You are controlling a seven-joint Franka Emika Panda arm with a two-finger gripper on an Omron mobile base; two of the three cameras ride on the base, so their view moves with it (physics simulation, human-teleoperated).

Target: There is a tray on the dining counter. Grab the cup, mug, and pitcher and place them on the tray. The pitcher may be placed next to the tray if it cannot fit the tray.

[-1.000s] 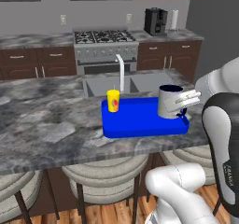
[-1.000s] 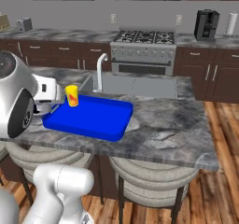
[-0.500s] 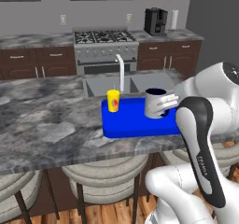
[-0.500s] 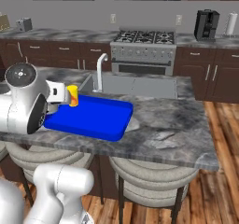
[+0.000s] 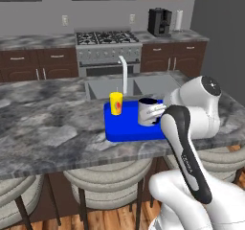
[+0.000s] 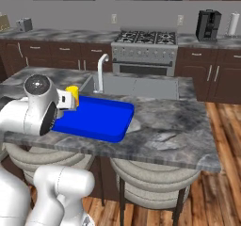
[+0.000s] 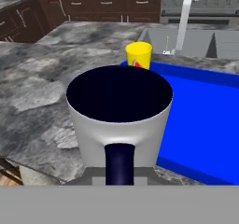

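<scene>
Hand view: short silver-grey mug with navy inside [image 7: 119, 120] was pinched by its handle in the claw [image 7: 119, 178], hanging just short of the bright blue tray [image 7: 205, 106]. Looked rigid, light, slick; handle grip seemed soundest.

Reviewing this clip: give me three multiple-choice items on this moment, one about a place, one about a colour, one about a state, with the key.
1. Where does the cup stand?
A. On the tray
B. In the sink
C. On the stove

2. What colour is the inside of the mug?
A. White
B. Dark navy
C. Red

3. What is the gripper doing?
A. Hanging open above the faucet
B. Shut on the mug's handle
C. Shut on the cup

Key: 1 A, the yellow cup sits in the blue tray's far left corner. 2 B, the hand view looks into its dark navy hollow. 3 B, the handle runs down between the fingertips in the hand view, with the mug just short of the tray.
</scene>
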